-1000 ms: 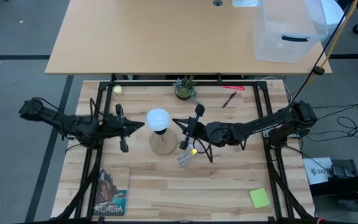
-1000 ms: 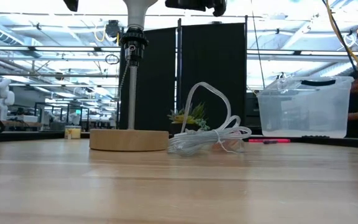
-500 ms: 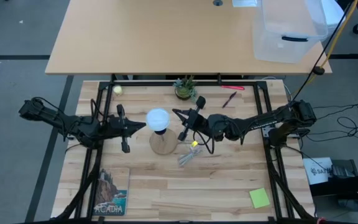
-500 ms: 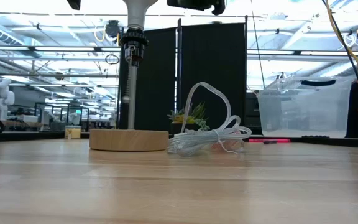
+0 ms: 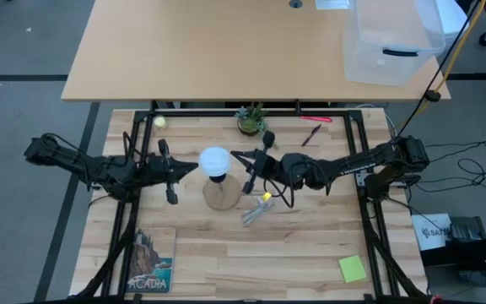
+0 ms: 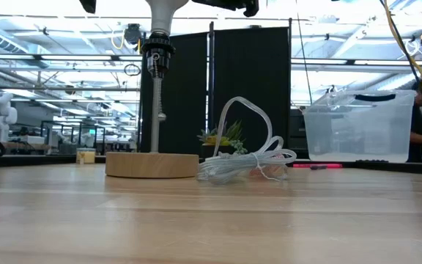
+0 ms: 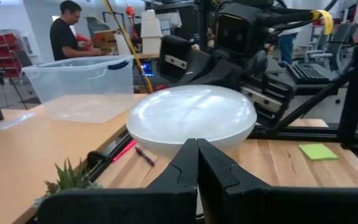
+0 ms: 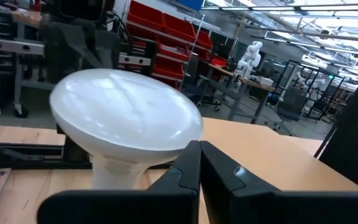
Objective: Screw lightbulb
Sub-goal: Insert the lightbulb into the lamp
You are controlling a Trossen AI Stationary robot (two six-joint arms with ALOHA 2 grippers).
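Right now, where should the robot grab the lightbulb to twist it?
Probably around the round white head of the lightbulb, coming from the side. It stands upright in the socket on the wooden stand, so its wide globe is the easiest part to pinch.

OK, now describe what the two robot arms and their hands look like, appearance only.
Both arms are dark, near-black, jointed segments with black cables looped along them. The left hand and right hand each end in two slim, matte black fingers that taper to a point. The right arm carries a boxy black wrist housing and a small yellow tag near its wrist.
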